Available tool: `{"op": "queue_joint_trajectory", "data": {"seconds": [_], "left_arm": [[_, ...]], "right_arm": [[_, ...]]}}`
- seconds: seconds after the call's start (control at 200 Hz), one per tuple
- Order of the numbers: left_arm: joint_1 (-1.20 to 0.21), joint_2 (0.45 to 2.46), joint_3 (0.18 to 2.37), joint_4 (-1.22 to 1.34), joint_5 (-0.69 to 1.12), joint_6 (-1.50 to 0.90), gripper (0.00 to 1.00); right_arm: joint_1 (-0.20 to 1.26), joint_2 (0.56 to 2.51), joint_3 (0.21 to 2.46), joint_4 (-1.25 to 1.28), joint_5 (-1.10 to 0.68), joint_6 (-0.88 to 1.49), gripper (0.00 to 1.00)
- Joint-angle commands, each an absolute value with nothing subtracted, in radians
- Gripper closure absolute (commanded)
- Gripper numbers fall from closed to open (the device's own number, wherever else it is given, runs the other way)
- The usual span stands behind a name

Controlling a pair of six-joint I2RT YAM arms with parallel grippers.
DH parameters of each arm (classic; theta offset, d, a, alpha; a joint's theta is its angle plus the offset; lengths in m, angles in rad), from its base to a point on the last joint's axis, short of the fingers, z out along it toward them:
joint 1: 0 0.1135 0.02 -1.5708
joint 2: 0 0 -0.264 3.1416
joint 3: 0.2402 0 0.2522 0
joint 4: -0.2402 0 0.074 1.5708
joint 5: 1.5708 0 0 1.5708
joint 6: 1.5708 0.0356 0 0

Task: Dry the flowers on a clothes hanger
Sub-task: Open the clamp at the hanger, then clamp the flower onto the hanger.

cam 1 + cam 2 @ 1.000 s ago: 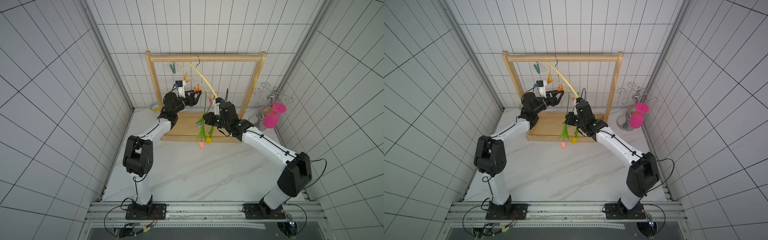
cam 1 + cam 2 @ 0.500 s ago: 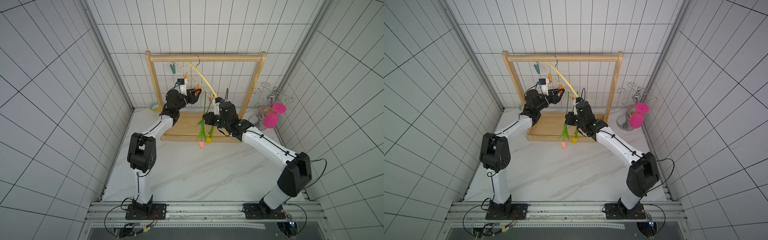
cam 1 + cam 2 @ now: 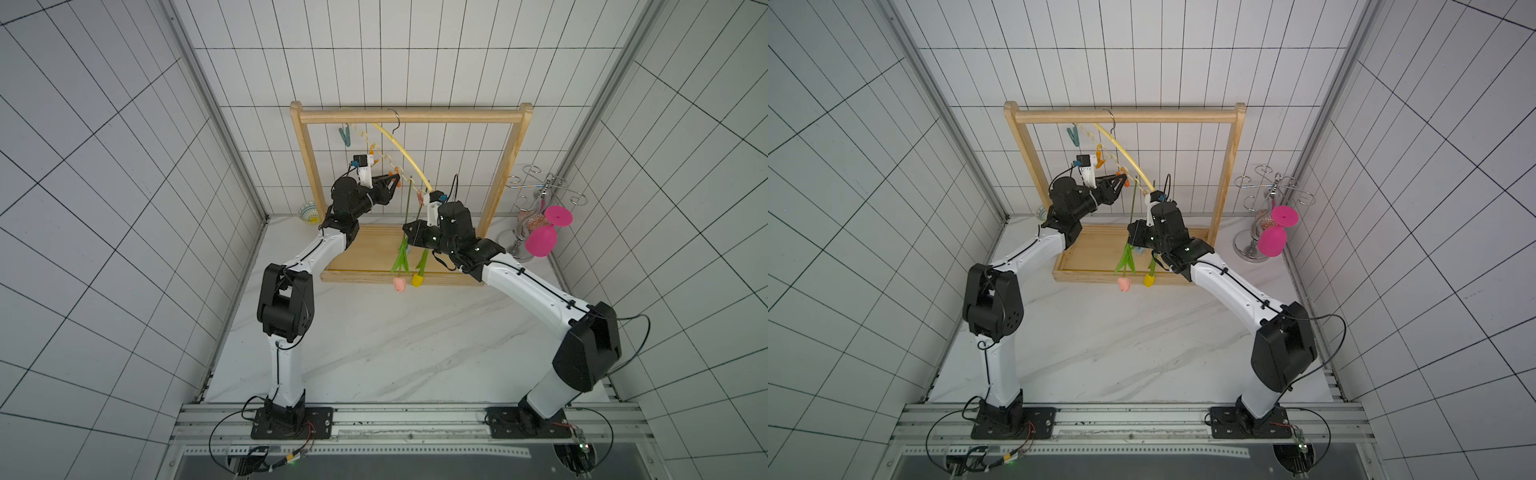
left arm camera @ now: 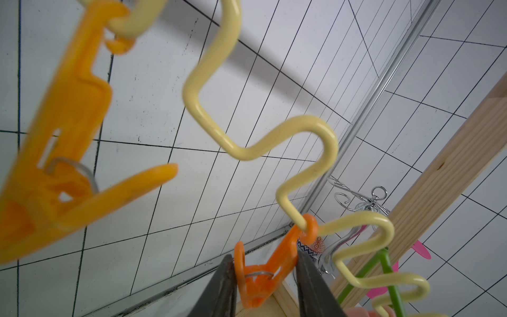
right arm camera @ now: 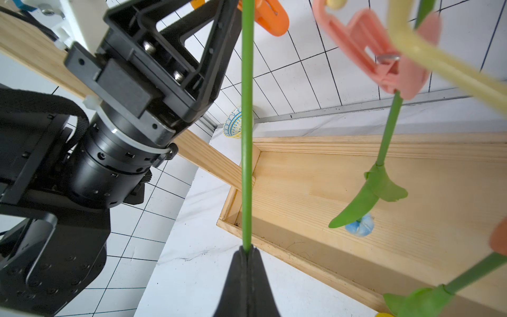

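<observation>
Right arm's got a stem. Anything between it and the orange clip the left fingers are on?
Yes. The stem held in the right gripper rises close beside the orange clip, which the left gripper grips by its sides. A left finger and the wavy yellow hanger bar show between stem and clip.

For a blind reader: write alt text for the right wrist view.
The right gripper is shut on a green flower stem that runs past the left gripper at an orange clip. Another stem hangs from a pink clip on the yellow hanger above a tray.
</observation>
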State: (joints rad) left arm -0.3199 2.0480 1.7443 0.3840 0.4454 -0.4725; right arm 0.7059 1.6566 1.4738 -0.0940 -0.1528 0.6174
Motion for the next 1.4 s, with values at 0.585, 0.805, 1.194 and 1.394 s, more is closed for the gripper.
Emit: {"op": "queue_joint_trajectory", "data": {"seconds": [0.585, 0.805, 1.194, 1.394], "left_arm": [[-0.322, 2.060, 1.793, 0.363, 0.438, -0.479, 0.77], [-0.322, 2.006, 1.741, 0.350, 0.420, -0.456, 0.77], [-0.333, 1.955, 1.679, 0.356, 0.429, -0.462, 0.76], [-0.334, 1.941, 1.644, 0.385, 0.434, -0.483, 0.75]], "right_arm": [[0.691, 1.695, 1.490, -0.057, -0.129, 0.612, 1.00], [0.678, 1.731, 1.490, -0.016, -0.146, 0.645, 1.00], [0.667, 1.810, 1.612, -0.046, -0.183, 0.705, 1.00], [0.662, 1.880, 1.721, -0.045, -0.243, 0.773, 1.00]]}}
